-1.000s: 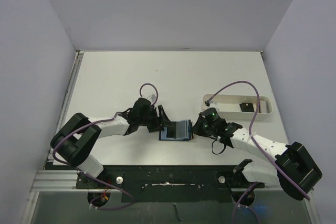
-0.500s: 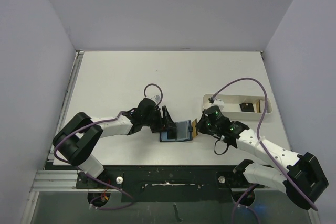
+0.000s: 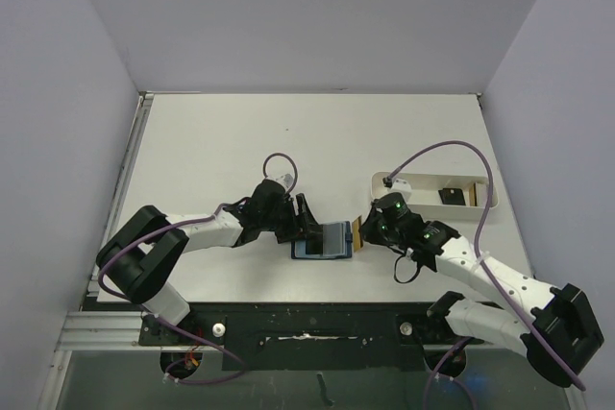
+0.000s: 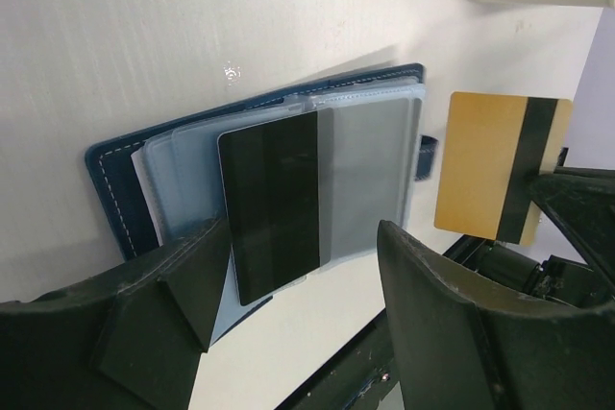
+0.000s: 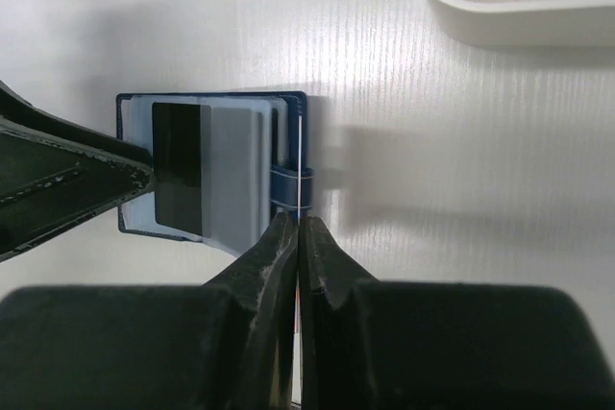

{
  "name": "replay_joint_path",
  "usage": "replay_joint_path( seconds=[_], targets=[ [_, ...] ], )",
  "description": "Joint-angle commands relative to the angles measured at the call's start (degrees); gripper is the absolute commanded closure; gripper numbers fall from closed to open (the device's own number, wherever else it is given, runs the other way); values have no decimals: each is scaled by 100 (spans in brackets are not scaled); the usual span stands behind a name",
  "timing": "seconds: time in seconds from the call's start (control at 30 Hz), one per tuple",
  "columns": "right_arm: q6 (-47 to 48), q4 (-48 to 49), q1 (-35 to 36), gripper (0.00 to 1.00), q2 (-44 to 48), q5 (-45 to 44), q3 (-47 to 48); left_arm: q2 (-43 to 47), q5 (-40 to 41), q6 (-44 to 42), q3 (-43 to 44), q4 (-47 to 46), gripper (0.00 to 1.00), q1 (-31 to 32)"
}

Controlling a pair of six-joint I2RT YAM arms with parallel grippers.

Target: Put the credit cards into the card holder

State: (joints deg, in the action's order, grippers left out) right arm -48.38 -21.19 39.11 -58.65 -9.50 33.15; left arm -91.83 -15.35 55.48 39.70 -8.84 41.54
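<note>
Right tool (image 3: pixel 360 235), seen from above, is clenched on the tan card (image 3: pixel 355 233), which it holds standing on edge just beside the right-hand side of the card holder (image 3: pixel 323 240). From the right wrist I see that card (image 5: pixel 301 165) only as a thin pale line running out from the closed fingertips (image 5: pixel 279 247), in line with the holder's strap tab; whether the card touches the holder (image 5: pixel 240 175) I cannot tell. From the left wrist the same card (image 4: pixel 480 172) shows its broad face: tan, with a dark stripe along the side nearest the right tool. The card holder (image 4: pixel 370 165) lies open and flat on the bench (image 3: pixel 211 141), near the front edge between the two arms, navy cover underneath and pale blue pockets uppermost. One black card (image 4: pixel 272 206) sits in a pocket, partly covered by a translucent sleeve on its right; I mark the same card (image 5: pixel 178 165) in the right wrist view. On the other side the left tool (image 3: pixel 304 222) is released and spread wide, grasping nothing; its fingers (image 4: pixel 437 314) straddle the holder, and one finger (image 5: pixel 67 180) overlaps the holder's left edge, though I cannot tell whether it presses down. A white tray (image 3: pixel 423 215) stands on the bench well to the right of the holder, with a small dark card (image 3: pixel 449 196) lying inside it.
</note>
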Motion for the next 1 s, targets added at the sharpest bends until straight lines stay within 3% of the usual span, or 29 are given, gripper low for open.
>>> replay_joint_path(
  seconds=[0.0, 0.53, 0.97],
  targets=[
    [56, -63, 48, 100, 257, -225, 367, -64, 204, -46, 144, 163, 37, 4],
    [-11, 768, 62, 100, -112, 76, -176, -29, 125, 31, 187, 100, 37, 12],
    [-144, 906, 167, 100, -437, 82, -392, -181, 62, 120, 304, 5, 37, 106]
  ],
)
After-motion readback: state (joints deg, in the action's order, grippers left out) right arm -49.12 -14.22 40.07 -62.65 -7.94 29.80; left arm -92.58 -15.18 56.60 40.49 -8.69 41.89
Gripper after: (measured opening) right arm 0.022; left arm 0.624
